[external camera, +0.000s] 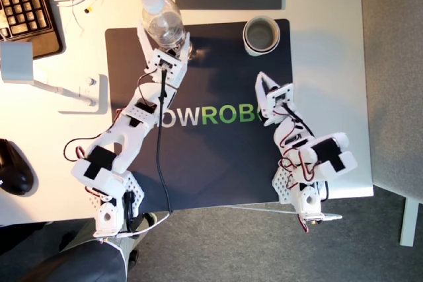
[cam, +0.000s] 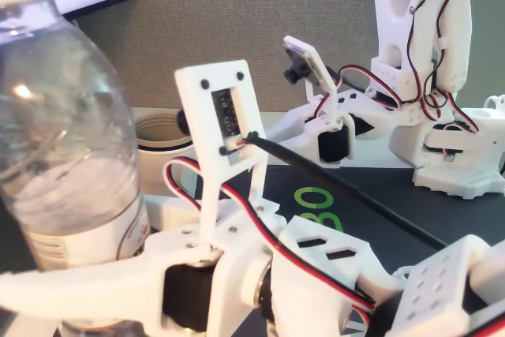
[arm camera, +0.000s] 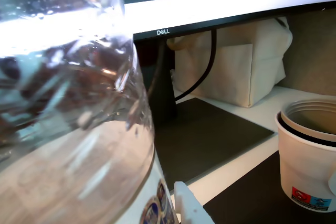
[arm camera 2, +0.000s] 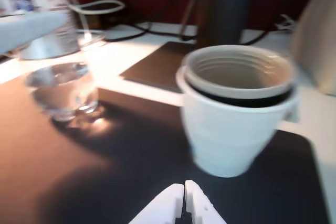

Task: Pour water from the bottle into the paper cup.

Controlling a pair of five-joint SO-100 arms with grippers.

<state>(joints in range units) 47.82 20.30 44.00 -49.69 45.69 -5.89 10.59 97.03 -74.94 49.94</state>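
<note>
Second wrist view alone shows my second gripper (arm camera 2: 184,195) closed empty, facing the paper cup (arm camera 2: 236,124).

Bottle (external camera: 162,21) upright, capped — cup (external camera: 262,35) upright, apart.

My first pincer (external camera: 165,45) clamps something; my second pincer (external camera: 263,82) seems closed.
</note>
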